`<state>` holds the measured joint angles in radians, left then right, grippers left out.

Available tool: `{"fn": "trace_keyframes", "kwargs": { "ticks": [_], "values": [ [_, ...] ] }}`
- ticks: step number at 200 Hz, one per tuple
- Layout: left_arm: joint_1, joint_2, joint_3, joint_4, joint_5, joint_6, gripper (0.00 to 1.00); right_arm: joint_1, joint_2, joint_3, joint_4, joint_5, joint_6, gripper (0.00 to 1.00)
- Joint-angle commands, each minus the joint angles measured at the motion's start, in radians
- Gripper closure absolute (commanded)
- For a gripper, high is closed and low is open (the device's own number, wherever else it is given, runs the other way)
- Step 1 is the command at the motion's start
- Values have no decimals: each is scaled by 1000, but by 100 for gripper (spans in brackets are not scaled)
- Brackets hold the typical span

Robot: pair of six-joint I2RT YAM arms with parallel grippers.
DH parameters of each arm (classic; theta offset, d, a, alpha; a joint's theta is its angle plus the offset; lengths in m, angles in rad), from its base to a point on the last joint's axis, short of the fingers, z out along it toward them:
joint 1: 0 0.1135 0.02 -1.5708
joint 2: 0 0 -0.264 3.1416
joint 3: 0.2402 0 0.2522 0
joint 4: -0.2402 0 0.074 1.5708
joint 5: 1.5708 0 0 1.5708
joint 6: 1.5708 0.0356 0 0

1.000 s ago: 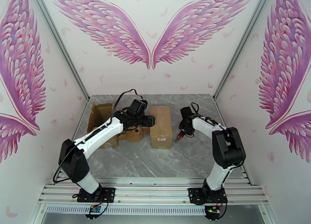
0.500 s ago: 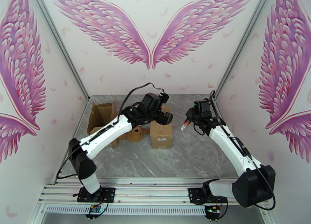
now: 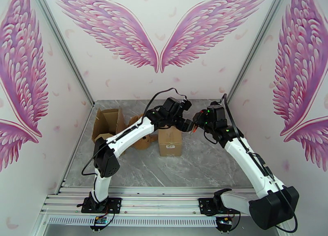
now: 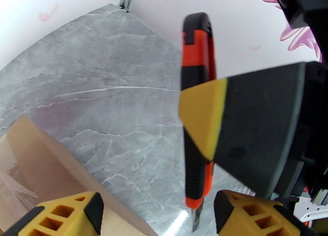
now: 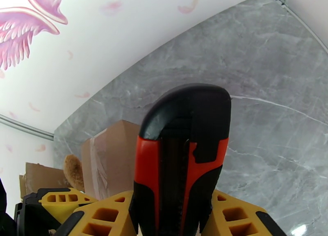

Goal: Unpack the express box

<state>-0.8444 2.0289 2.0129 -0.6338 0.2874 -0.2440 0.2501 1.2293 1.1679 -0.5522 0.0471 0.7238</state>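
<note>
The express box [image 3: 169, 143] sits mid-counter [image 3: 205, 163], flaps down and clear tape across the seam, so nothing of its contents shows. To its left there's an opened carton [image 3: 107, 123] with flaps up; I can't make out its inside from here. A brown fuzzy lump [image 3: 143, 143] rests on the counter between the two boxes.

Both hands meet off the express box's far right corner, above the stone. The right hand [image 3: 197, 124] is pinching an orange-and-black utility knife [image 5: 180, 159], fingers clamped on both sides of the handle. In the left wrist view that knife [image 4: 197, 110] stands upright, a sliver of blade at its lower end.

The left hand [image 3: 189, 125] is spread wide, fingers [image 4: 65, 214] well apart either side of the knife's tip, gripping nothing. The box's edge [image 4: 37, 167] lies just below it.
</note>
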Motion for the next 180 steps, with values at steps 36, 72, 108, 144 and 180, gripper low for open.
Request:
{"fn": "trace_keyframes", "kwargs": {
  "ticks": [36,72,108,144,180],
  "values": [
    [7,47,13,45,109,-48,28,13,-8,9,50,-41,-6,59],
    [11,63,11,51,137,-69,32,14,-3,17,67,-49,-1,58],
    [17,64,7,64,154,-77,41,13,8,31,81,-74,5,59],
    [24,68,7,71,175,-90,57,12,6,23,101,-95,7,58],
    [28,71,8,73,193,-94,64,13,0,16,137,-117,13,58]
  ]
}}
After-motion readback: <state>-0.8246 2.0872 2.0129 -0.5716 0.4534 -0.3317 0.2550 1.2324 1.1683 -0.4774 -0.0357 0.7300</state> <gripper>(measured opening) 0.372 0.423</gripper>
